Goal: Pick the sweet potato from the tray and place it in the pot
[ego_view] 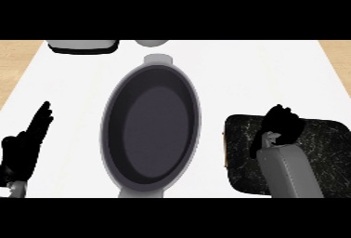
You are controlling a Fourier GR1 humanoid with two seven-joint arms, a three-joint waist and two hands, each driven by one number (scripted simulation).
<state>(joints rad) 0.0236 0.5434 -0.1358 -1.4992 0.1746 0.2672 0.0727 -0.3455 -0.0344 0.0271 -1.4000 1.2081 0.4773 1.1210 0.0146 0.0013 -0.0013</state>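
Observation:
A grey pot point(152, 128) with a dark inside stands at the middle of the white counter, with nothing in it. To its right lies a black marbled tray point(322, 148). My right hand point(282, 123) is over the tray with its fingers curled downward; the sweet potato does not show, and the hand hides whatever lies under it. My left hand point(27, 142) rests open at the left edge, fingers pointing up.
A grey and black object point(82, 45) sits at the counter's far left edge, and a small grey rounded thing point(152, 42) lies behind the pot. Wooden floor point(14, 60) shows past both sides of the counter.

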